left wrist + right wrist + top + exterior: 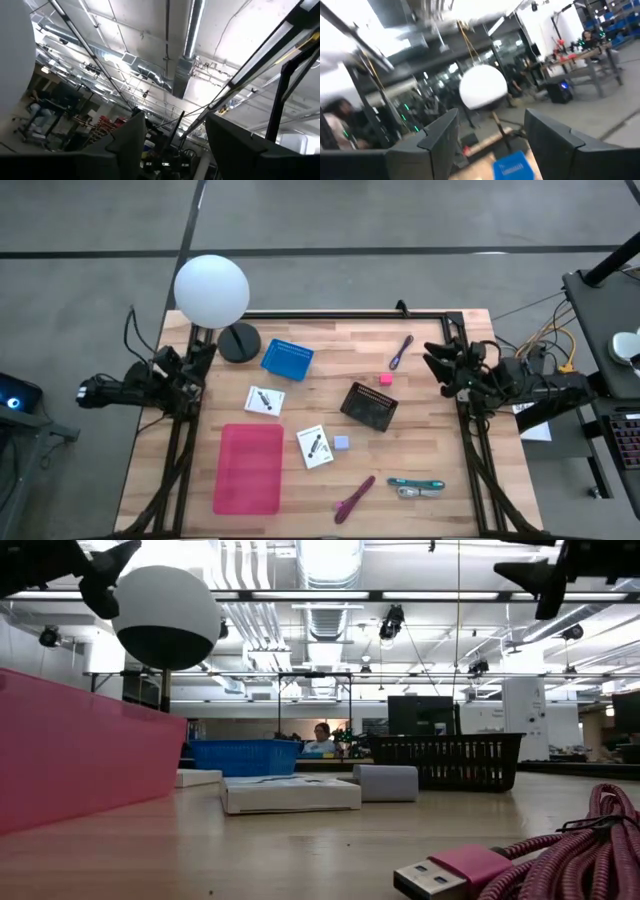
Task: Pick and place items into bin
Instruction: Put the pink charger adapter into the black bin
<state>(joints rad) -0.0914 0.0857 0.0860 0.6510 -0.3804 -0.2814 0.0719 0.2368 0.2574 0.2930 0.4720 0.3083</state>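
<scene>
The items lie spread on the wooden table: a purple bundled cord, a pink cube, a pale-blue cube, two flat white boxes, a teal-handled tool and a magenta braided cord with a USB plug. A flat pink bin rests on the near left part. My left gripper hovers open at the table's left edge, tipped upward. My right gripper hovers open at the right edge, near the purple cord. Neither holds anything.
A lamp with a white globe and a dark round base stands at the far left corner. A small blue basket and a black mesh basket sit mid-table. A person shows far behind the table.
</scene>
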